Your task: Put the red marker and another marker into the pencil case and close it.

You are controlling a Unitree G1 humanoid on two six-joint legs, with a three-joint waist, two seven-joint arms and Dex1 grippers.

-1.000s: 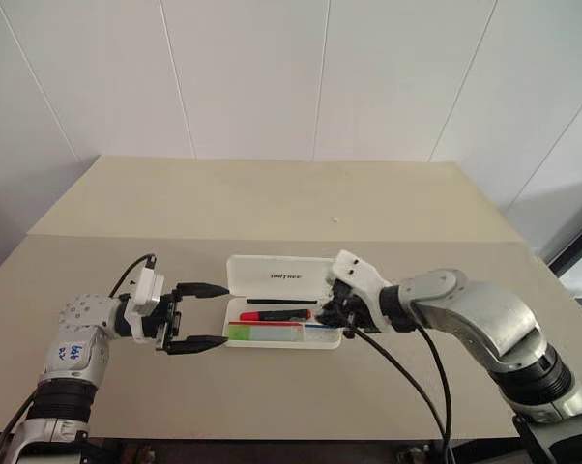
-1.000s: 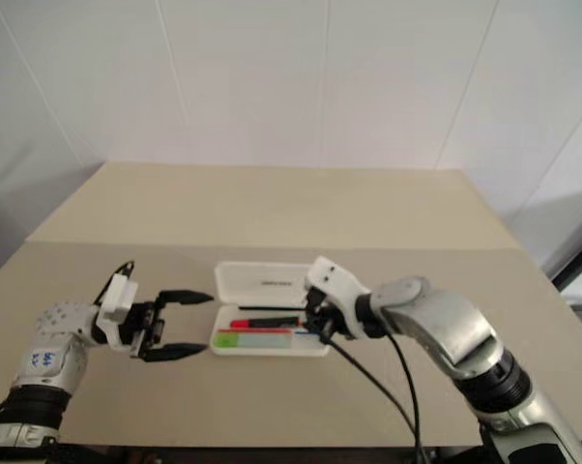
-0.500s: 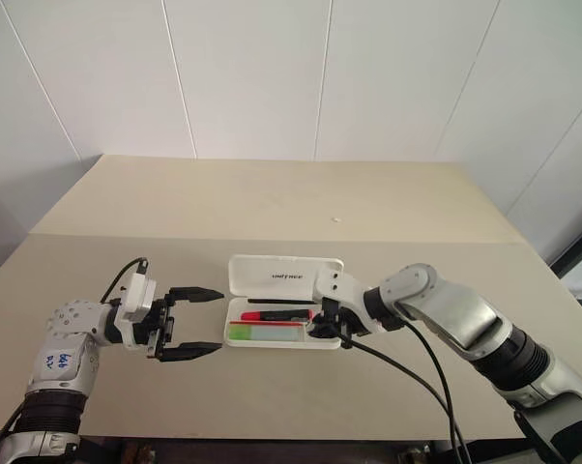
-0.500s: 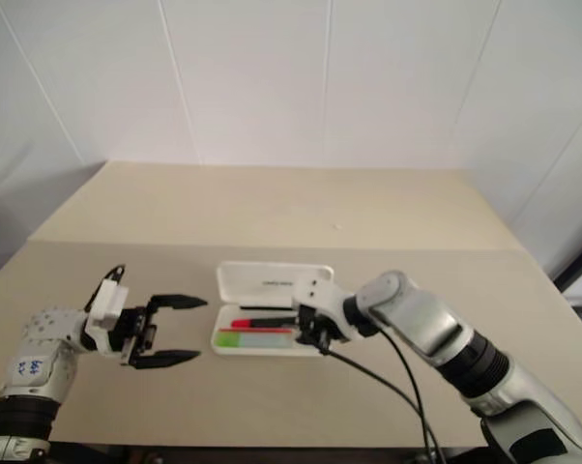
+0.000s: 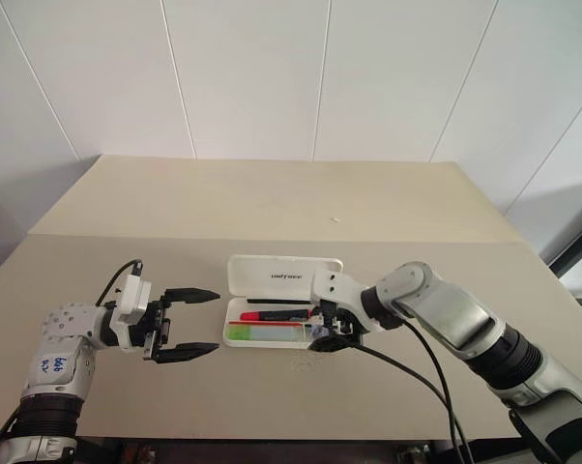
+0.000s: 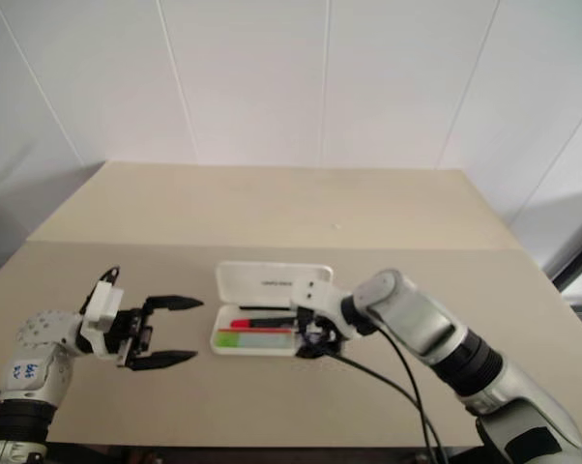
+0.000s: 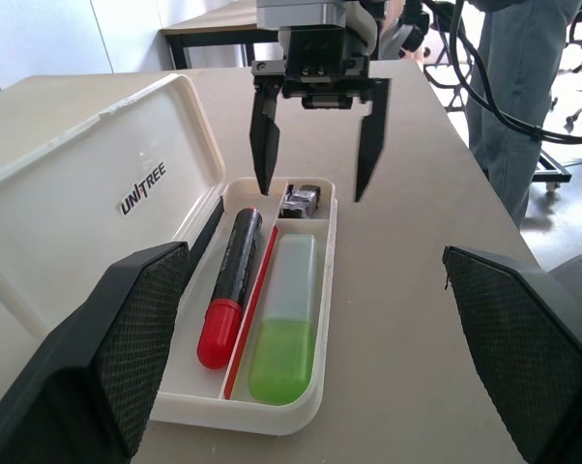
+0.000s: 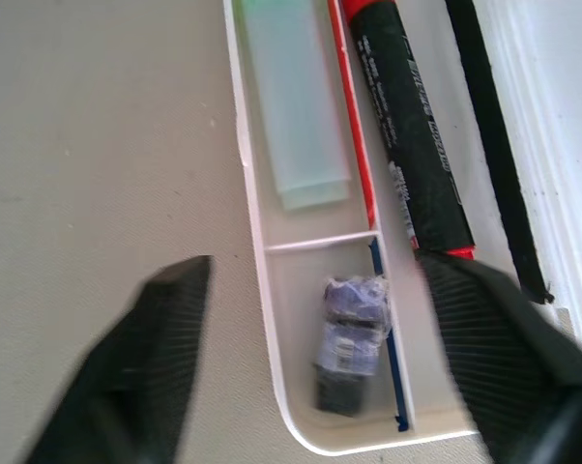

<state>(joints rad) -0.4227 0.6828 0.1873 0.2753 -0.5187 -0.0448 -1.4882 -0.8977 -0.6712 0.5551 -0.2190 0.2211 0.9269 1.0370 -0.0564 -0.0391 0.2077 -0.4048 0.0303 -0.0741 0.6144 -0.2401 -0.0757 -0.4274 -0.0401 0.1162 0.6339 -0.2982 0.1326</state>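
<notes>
White hard plastic for the pencil case (image 5: 283, 309), lying lid-open near the middle of a beige tabletop (image 5: 272, 208), lid tipped back toward twelve o'clock with small dark lettering on it. Inside the tray: the red marker (image 7: 230, 286), red at one end and black along the rest, lying lengthwise in the compartment next to the lid. Beside it, across a thin red stripe, the pale green highlighter (image 7: 283, 330) with its brighter green cap, in the compartment along the six o'clock wall. Both fully within the tray, parallel, red end and green cap pointing toward nine o'clock. At the three o'clock end, a small separate compartment with a small dark and silvery object (image 8: 349, 340), too indistinct to identify.

Right gripper (image 5: 327, 329) over that three o'clock end of the case, angled downward, its fingers (image 7: 265, 145) spread apart and gripping nothing, tips just above the tray rim. Left gripper (image 5: 196, 324) at nine o'clock of the case, near it without touching, pointing level toward the case, fingers wide apart and empty.
</notes>
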